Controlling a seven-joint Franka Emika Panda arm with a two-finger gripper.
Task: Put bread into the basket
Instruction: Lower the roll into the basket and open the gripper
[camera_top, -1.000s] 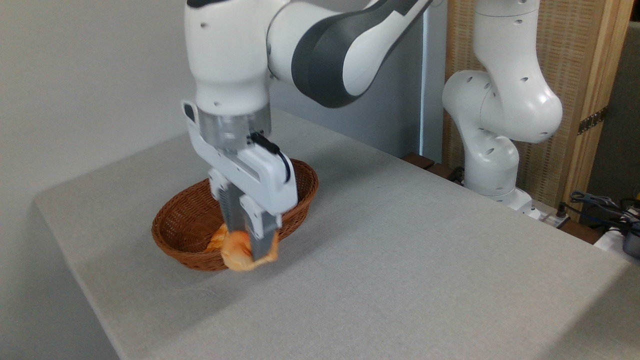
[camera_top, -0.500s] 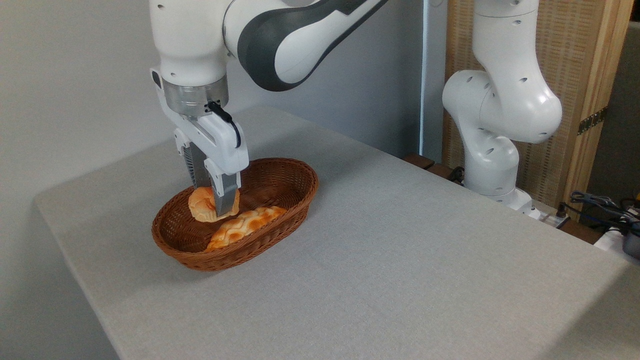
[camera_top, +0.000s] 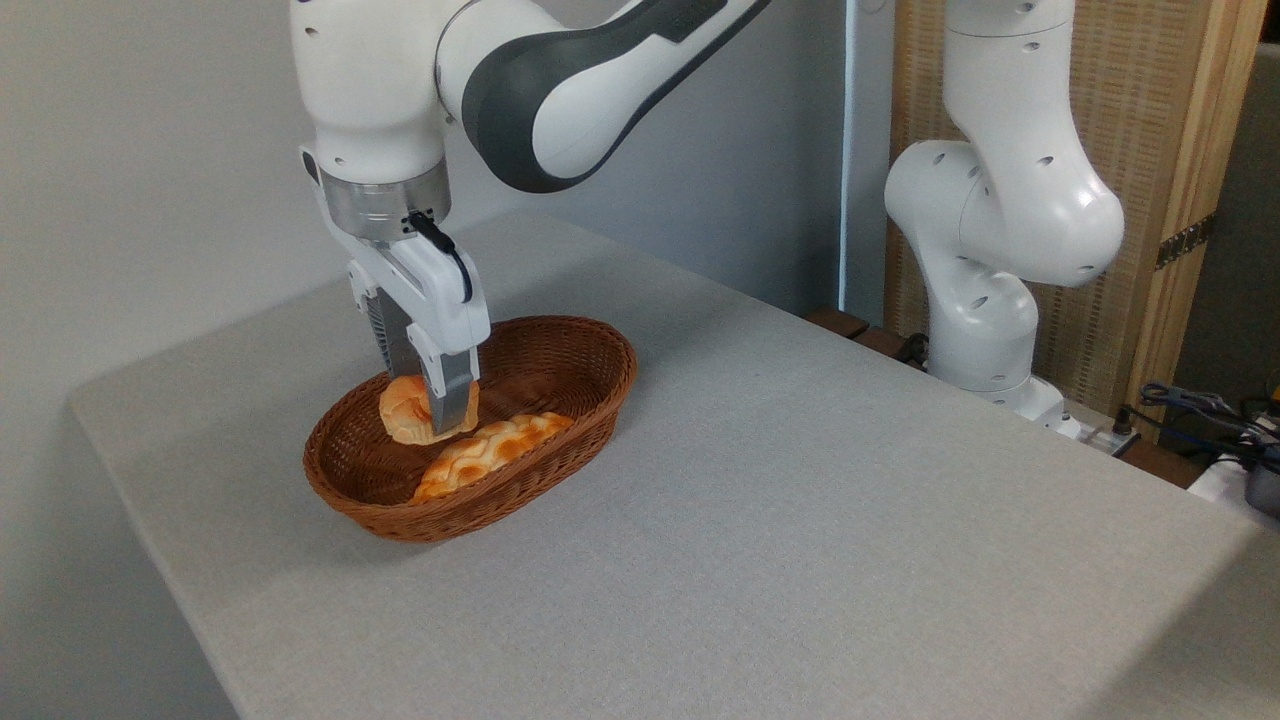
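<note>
The reddish-brown wicker basket (camera_top: 590, 375) stands on the left part of the grey table. Over its left half hangs the small golden bread bun (camera_top: 408, 412), between the fingers of my gripper (camera_top: 425, 408), which is part open and points straight down. Whether the bun touches the bottom of the basket I cannot tell. The front finger (camera_top: 452, 400) covers part of the bun.
A longer braided loaf (camera_top: 490, 455) lies inside the basket along its front side, right beside the bun. The arm's white base (camera_top: 985, 330) stands at the table's far right edge, with cables (camera_top: 1200, 410) beyond. The table's left edge (camera_top: 150, 500) is close to the basket.
My gripper carried the bun from the basket's front rim back and left over the basket's inside. In the last half second it has barely moved.
</note>
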